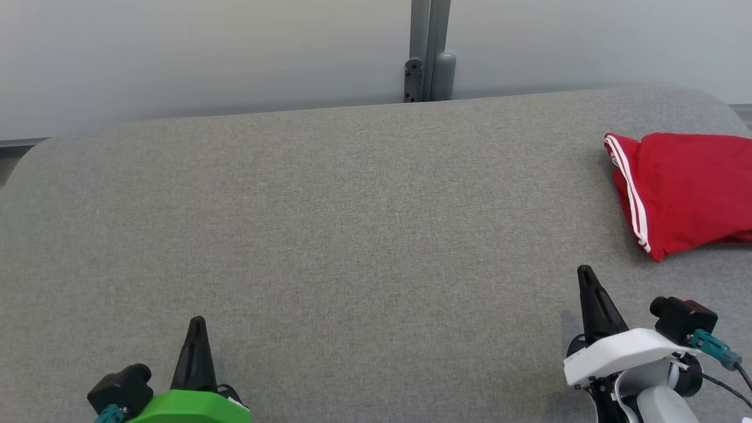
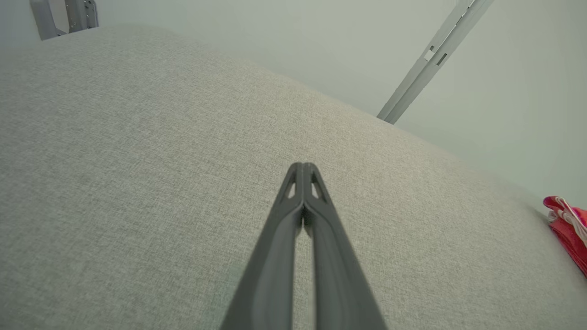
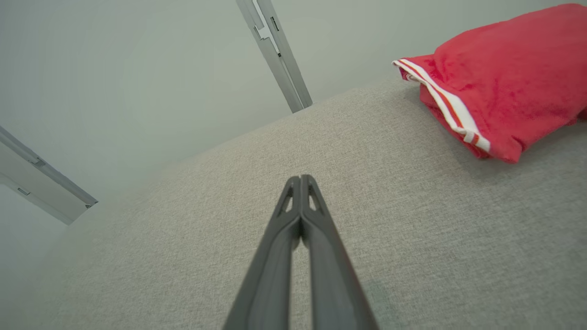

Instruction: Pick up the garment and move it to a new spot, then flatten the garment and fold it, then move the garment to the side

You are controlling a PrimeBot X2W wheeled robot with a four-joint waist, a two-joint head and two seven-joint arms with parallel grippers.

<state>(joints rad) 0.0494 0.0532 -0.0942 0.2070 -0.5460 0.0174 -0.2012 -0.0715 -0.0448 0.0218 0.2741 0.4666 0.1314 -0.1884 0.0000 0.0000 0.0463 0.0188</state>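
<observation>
Low in the head view, the left hand [image 1: 198, 322], under a green housing, and the right hand [image 1: 584, 270], under a white one, each taper to one dark point over the grey fabric-covered counter [image 1: 352, 205]. The red garment [image 1: 687, 188], white-striped and folded, lies at the counter's far right edge, apart from the right hand. In the left wrist view the fingers [image 2: 284, 238] are pressed together, empty, with the garment at the right border. The right wrist view shows its fingers [image 3: 321, 247] likewise closed on nothing, the garment ahead to the right.
</observation>
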